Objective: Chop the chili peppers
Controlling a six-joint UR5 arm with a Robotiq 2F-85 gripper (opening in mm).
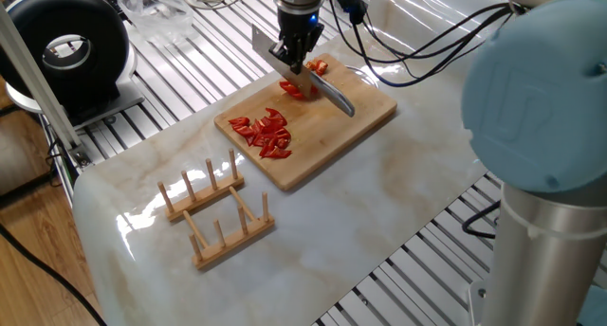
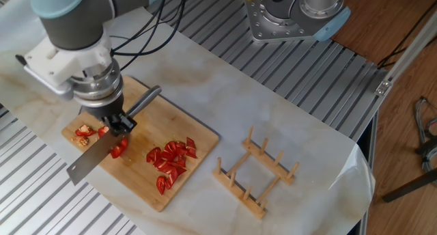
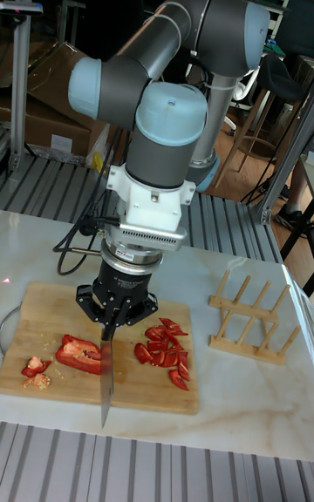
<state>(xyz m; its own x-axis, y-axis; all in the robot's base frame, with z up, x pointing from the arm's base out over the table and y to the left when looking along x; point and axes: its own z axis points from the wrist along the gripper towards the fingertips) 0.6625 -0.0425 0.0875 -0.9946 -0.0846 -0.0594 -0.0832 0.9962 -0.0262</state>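
Note:
The chili peppers lie on a wooden cutting board (image 1: 372, 110) (image 2: 145, 128) (image 3: 35, 312). A pile of small red bits (image 1: 268, 135) (image 2: 172, 160) (image 3: 164, 351) sits toward the board's end nearest the peg rack. A larger red chunk (image 3: 78, 354) (image 2: 102, 131) lies left of the blade. Pale stem scraps (image 2: 83, 134) (image 3: 35, 368) rest at the board's other end. My gripper (image 1: 296, 59) (image 2: 117, 120) (image 3: 112, 312) is shut on a knife (image 2: 89, 164) (image 3: 106, 373). Its blade slants down over the board's edge.
A wooden peg rack (image 1: 218, 212) (image 2: 256, 173) (image 3: 249, 319) stands on the marble sheet beside the board. A black round device (image 1: 66, 46) sits at the back left. Cables (image 1: 417, 42) trail behind the board. My own base (image 2: 297, 13) stands at the far side.

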